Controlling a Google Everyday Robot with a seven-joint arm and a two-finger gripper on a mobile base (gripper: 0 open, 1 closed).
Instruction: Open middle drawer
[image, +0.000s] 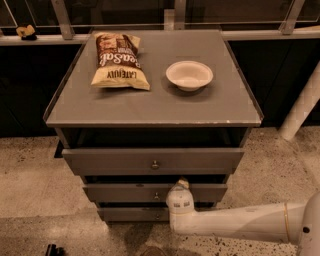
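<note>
Middle drawer (120, 193) is the second of three grey fronts on the cabinet (150, 107), under the projecting top drawer (110, 161). Arm (240, 222) reaches in from the right. Chip bag (119, 62) and bowl (189, 75) lie apart on top. Gripper (181, 184) is at the middle front's upper edge, just right of its knob (156, 196); it is closing.

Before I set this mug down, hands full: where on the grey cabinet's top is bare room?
The cabinet top has a bare strip along its front edge, before the chip bag and bowl, and a narrower gap between them. Crowded below: the gripper sits at the middle drawer, right of its knob.
</note>
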